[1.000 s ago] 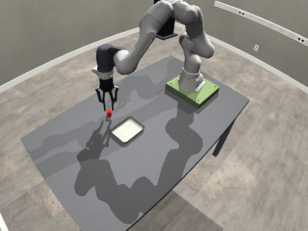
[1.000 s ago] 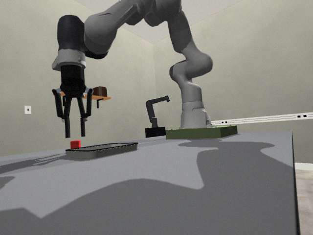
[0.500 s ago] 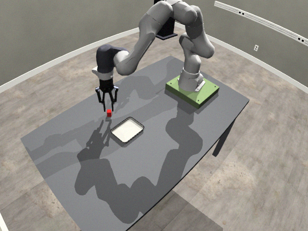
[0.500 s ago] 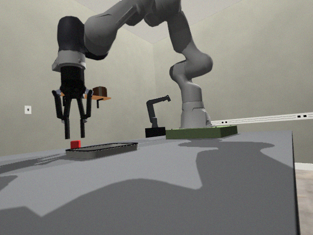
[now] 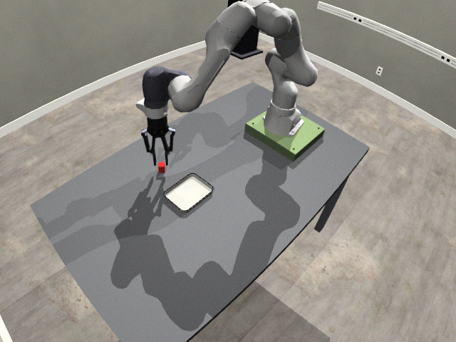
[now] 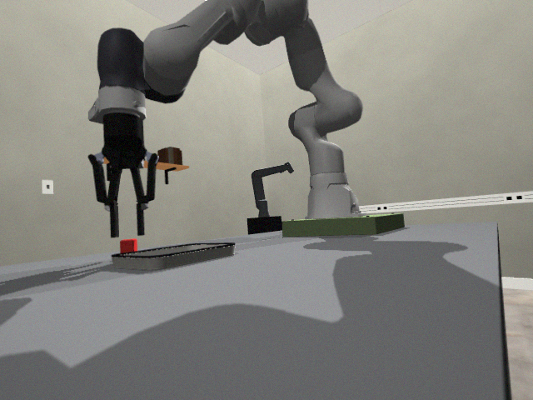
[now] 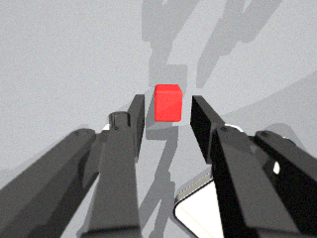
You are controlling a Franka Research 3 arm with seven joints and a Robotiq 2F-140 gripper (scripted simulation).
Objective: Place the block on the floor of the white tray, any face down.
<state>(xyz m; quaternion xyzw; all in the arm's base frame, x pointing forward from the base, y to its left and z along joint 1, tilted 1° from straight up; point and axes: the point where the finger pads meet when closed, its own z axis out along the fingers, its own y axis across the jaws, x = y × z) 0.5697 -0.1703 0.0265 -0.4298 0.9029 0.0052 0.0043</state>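
Observation:
A small red block (image 5: 161, 167) rests on the grey table, just beyond the far left corner of the white tray (image 5: 188, 192). My gripper (image 5: 160, 162) hangs straight above the block, fingertips a little above its top. The fingers stand partly apart, wider than the block, with nothing between them. In the exterior view the block (image 6: 128, 246) sits behind the tray's rim (image 6: 173, 255), below the fingertips (image 6: 127, 234). In the wrist view the block (image 7: 167, 102) shows between the two fingers, and a corner of the tray (image 7: 198, 213) is at the bottom.
The arm's green base plate (image 5: 284, 135) stands at the far right of the table. A black stand (image 6: 263, 224) and a wall shelf (image 6: 170, 163) are behind the table.

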